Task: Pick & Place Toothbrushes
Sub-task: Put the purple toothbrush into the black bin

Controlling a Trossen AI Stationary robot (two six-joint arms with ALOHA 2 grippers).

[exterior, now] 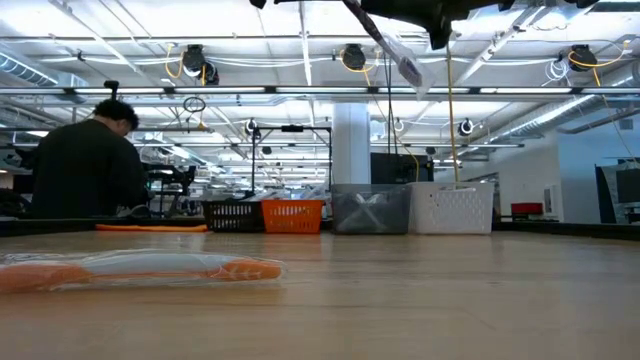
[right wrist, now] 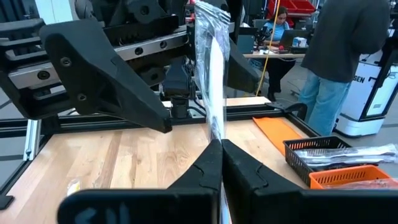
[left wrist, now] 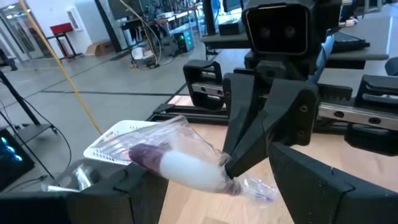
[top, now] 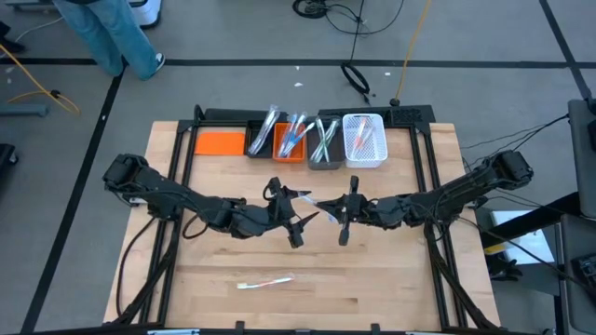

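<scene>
Right claw (top: 341, 216) pinches a wrapped toothbrush (top: 317, 202), apparently pointing lengthwise into the wide-open left claw (top: 296, 221).

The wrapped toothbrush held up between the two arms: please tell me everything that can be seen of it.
The wrapped toothbrush is a pale stick sealed in clear crinkled plastic, with a dark purplish part inside near one end, seen in the left wrist view. The right tool is shut on the wrapper partway along its length and holds it in the air above the wooden table, touching nothing else. One end reaches toward the open left tool, which does not grip it.
</scene>
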